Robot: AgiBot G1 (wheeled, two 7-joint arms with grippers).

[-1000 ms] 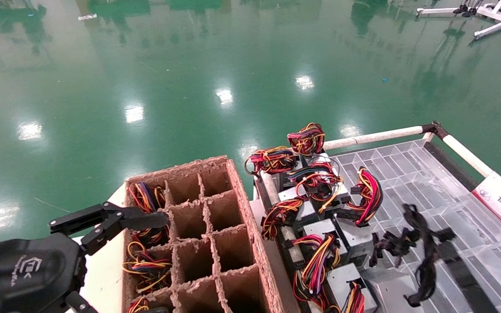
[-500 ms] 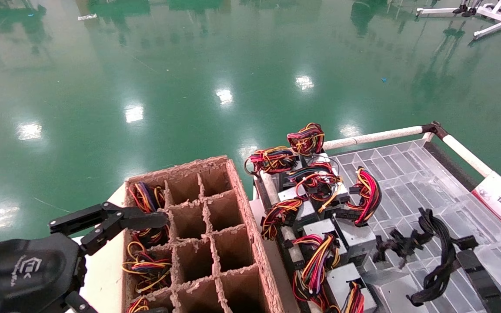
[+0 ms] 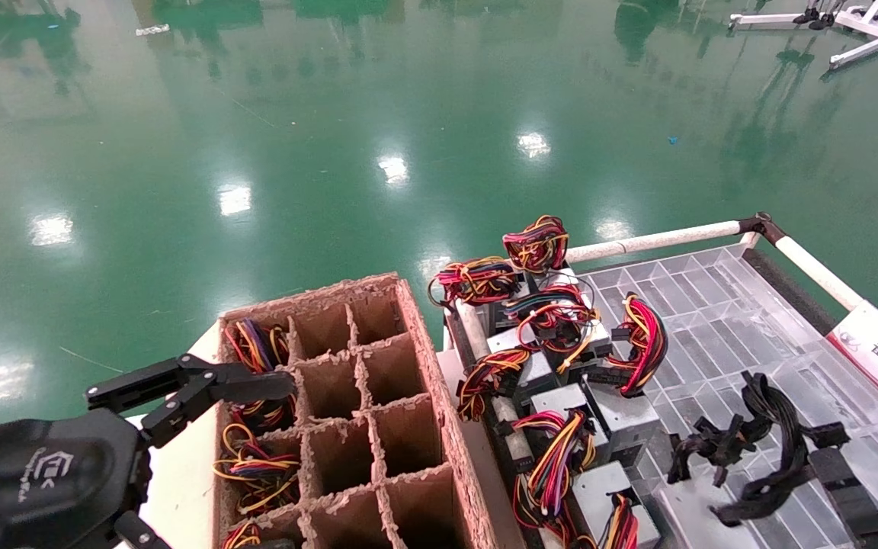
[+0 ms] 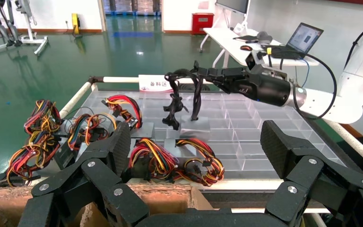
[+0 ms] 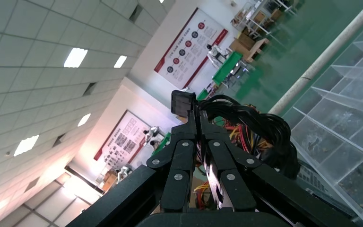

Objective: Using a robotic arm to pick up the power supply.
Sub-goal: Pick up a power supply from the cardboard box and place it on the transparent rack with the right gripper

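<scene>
Black ribbed fingers (image 5: 199, 142) pinch the power supply's (image 4: 194, 127) glossy cables (image 3: 778, 442).

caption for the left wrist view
Right end effector holds the power supply's black cables above the clear tray.

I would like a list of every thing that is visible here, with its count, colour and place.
power supply: one, grey box with black cables, near part of the tray, cables held up by the right gripper
other power supplies: several, grey with red, yellow and orange wires, tray's left part
clear tray: one, transparent grid, right side
cardboard box: one, brown, with dividers, left of the tray; wire bundles in its left cells
floor: green, glossy, beyond
left gripper: black, open, beside the cardboard box
right gripper: black, shut on the black cables
</scene>
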